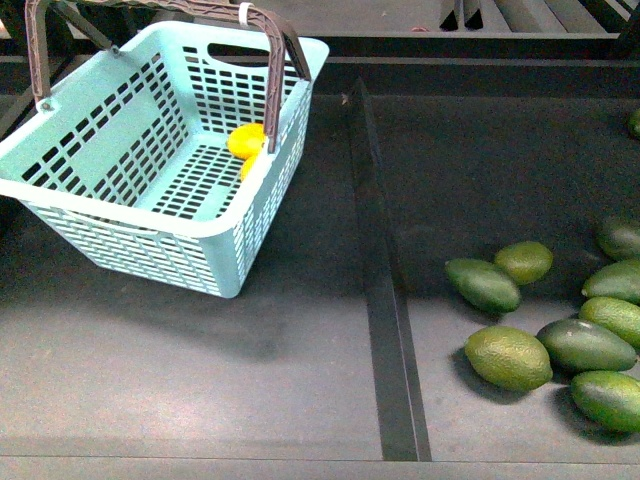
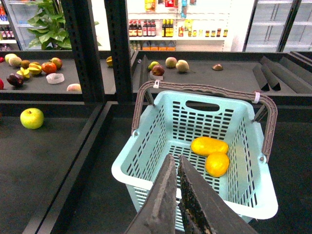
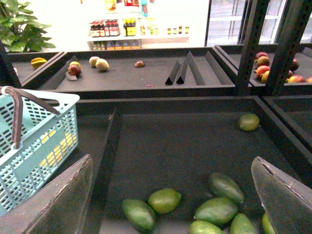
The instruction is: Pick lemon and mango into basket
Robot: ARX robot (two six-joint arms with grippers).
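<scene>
In the left wrist view the lemon (image 2: 217, 164) and the mango (image 2: 209, 146) lie touching in the basket (image 2: 161, 126) at frame centre, so the task seems finished, which probably explains why the left gripper (image 2: 176, 163) hovers closed and empty while the right gripper (image 3: 170, 195) is wide open, holding nothing.

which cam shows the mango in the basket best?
Left wrist view: the mango lies unobstructed on the basket floor, touching the lemon. Front view shows only yellow patches behind the handle; which fruit is unclear. Right wrist shows just yellow glimpses through the slots.
</scene>
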